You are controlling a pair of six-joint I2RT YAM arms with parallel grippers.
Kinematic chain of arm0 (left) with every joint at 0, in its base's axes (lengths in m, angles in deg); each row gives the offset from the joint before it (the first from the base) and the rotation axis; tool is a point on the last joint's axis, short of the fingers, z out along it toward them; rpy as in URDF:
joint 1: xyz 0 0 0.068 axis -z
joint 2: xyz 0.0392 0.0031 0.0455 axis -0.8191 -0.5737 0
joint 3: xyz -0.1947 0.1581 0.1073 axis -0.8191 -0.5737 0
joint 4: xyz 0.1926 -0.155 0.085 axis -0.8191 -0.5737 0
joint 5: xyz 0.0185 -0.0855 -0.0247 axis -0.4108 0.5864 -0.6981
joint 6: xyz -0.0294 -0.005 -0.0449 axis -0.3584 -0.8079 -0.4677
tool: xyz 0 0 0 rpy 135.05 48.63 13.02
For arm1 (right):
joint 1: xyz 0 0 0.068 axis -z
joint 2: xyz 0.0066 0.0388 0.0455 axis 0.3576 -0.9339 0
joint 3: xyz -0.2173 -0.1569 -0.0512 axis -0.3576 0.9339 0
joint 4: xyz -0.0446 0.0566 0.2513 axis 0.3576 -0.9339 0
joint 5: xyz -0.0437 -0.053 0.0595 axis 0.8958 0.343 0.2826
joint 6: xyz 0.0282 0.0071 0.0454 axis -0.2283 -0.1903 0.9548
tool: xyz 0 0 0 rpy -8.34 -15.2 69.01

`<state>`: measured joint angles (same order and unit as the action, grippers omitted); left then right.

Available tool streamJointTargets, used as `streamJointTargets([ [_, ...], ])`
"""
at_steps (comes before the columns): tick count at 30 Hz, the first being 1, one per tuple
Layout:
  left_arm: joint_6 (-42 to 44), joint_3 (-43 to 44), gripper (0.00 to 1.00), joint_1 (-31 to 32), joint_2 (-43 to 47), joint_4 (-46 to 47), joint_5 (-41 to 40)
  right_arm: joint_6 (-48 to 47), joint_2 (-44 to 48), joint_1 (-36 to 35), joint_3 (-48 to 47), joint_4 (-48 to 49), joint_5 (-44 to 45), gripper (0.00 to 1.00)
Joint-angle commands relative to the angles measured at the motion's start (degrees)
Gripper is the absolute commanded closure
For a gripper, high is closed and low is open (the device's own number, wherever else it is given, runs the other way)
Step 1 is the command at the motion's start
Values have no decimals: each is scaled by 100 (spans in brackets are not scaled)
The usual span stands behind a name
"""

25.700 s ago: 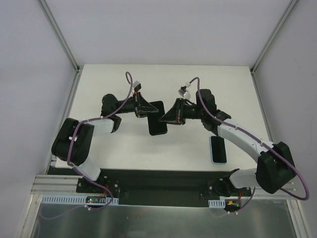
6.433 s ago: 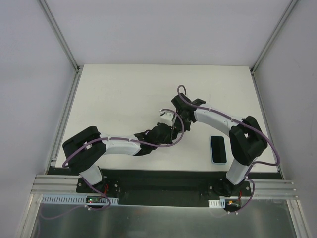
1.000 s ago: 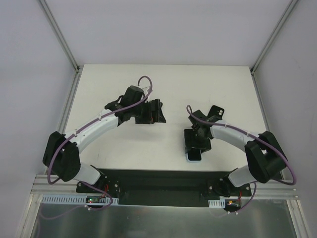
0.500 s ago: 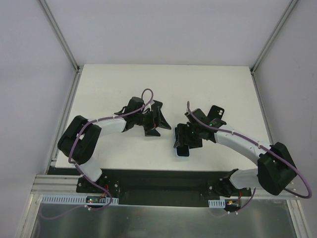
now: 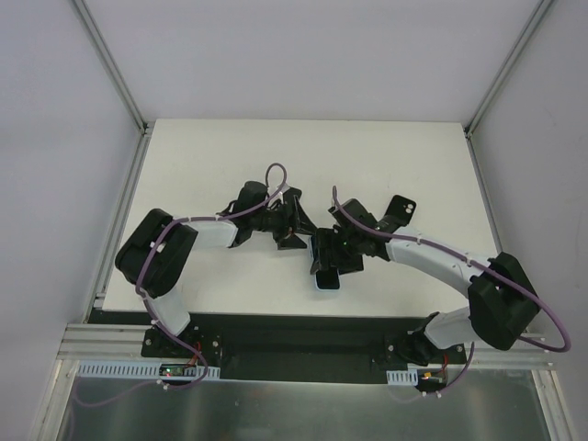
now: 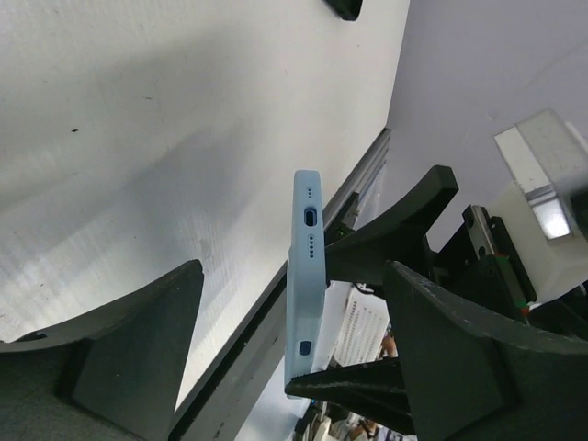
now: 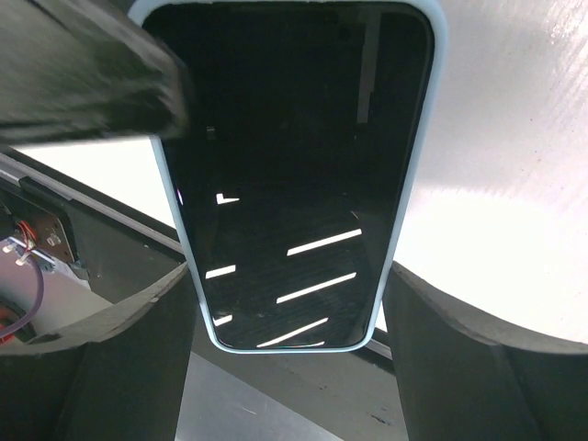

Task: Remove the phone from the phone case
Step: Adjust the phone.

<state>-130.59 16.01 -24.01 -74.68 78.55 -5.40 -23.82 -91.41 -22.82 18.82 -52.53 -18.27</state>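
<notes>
The phone (image 7: 294, 138), a glossy black slab, sits in the pale blue phone case (image 7: 439, 55). My right gripper (image 7: 287, 271) is shut on the case, one finger against each long side, and holds it above the table near the front edge (image 5: 326, 283). In the left wrist view the case (image 6: 306, 266) shows edge-on, port end up. My left gripper (image 6: 294, 271) is open and straddles that end, with a gap on both sides. From above, the left gripper (image 5: 296, 231) meets the right gripper (image 5: 333, 253) at mid-table.
A small black object (image 5: 400, 209) lies on the white table (image 5: 211, 156) behind the right arm; its corner shows in the left wrist view (image 6: 344, 7). The table's front rail (image 5: 276, 335) runs just below the held case.
My right gripper has carried the cased phone left toward the middle. The left gripper has swung down to meet it, and its jaws have opened wide around the case's end.
</notes>
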Motion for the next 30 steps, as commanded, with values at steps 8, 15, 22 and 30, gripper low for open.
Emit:
streamJointTargets([
  [8, -240, -126, 39, 382, -383, 659, 400, 114, -221, -35, -698, -20, 97, 74],
  [15, -257, -30, 71, 488, -374, 720, 549, 79, -327, -35, -734, -152, 168, 74],
  [22, -293, 6, 100, 470, -286, 782, 725, -27, -39, -9, -743, -564, 467, 10],
  [30, -1021, -363, 100, 119, -67, 2476, 1208, 184, 1621, 281, -286, -837, 967, 8],
])
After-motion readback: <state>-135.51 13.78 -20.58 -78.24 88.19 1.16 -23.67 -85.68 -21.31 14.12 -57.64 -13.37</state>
